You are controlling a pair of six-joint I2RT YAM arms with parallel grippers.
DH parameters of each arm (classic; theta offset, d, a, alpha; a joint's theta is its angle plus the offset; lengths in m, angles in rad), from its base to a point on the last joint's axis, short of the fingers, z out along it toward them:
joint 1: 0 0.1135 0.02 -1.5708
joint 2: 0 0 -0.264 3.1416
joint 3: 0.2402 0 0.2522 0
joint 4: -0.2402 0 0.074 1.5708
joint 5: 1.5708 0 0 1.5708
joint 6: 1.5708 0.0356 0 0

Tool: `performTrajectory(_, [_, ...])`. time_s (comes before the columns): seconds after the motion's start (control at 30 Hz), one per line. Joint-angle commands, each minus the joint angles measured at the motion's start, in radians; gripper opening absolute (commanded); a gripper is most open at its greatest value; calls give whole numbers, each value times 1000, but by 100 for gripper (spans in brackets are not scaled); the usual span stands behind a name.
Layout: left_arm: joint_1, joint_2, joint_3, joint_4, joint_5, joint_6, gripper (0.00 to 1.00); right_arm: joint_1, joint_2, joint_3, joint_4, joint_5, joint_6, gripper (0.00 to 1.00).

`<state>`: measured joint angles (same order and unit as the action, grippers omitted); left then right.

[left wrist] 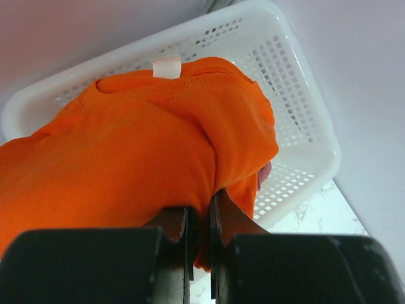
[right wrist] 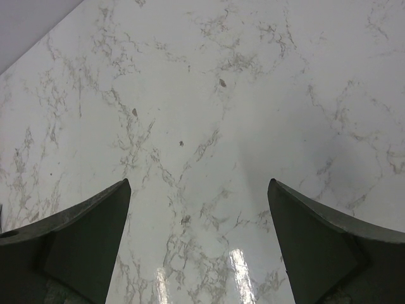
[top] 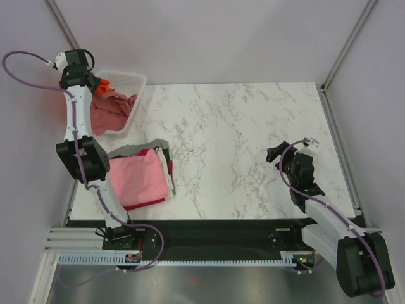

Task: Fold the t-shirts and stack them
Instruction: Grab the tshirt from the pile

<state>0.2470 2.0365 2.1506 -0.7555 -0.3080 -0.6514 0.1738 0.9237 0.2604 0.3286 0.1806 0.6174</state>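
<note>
Well, over at the far left corner of the bench [top: 240, 126] the left gripper [top: 95, 82] sits above the basket [top: 136, 79], its jaws pinched tight on a fold of the orange shirt [top: 103, 84]. From the wrist view, the left gripper [left wrist: 201, 215] has cloth squeezed between its two fingers, and the orange shirt [left wrist: 126, 152] bulges up over the basket [left wrist: 304, 126], hiding most of the basket's near rim, with a white neck label showing on top. A rose shirt [top: 111, 111] lies crumpled lower in the basket. Just in front of the basket, close to the bench's left and near edges, is the stack [top: 166, 166], with a pink shirt [top: 139, 177] flat on top and grey, dark and red edges peeking out along its far and right sides. A broad stretch of marble runs from the stack's right edge across to the right gripper [top: 291, 149], which hangs over the right side, short of the bench's right edge. Its wrist view shows the right gripper [right wrist: 197, 183] with jaws spread wide over bare bench [right wrist: 202, 95], gripping nothing.
</note>
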Motion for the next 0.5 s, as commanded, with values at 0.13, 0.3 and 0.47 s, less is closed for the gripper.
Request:
performTrajectory(0.13, [-48,-4,-205,81,99,-85,2,-2,17,3,43,-7,8,98])
performTrajectory(0.3, [-48,24,-247,87,225,-83,2,-2,17,4,43,-20,8,98])
performTrajectory(0.47, [-49,18,-221,84,253,-59,17,-2,-13,-1,32,-6,1,98])
